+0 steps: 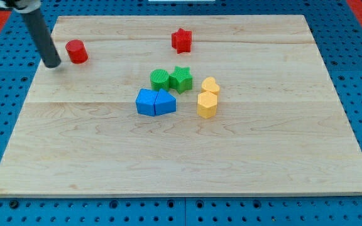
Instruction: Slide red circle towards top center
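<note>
The red circle (76, 51) is a short red cylinder near the wooden board's upper left. My tip (53, 64) rests on the board just left of it and slightly lower, a small gap away, not touching. The dark rod rises from the tip toward the view's top left. The board's top centre lies to the right of the circle, with a red star (181, 40) standing close to it.
A green circle (160, 79) and green star (181, 79) sit mid-board, with two blue blocks (155, 102) touching just below them. A yellow heart (210, 86) and yellow hexagon (207, 105) sit to their right. The wooden board (181, 163) lies on a blue pegboard.
</note>
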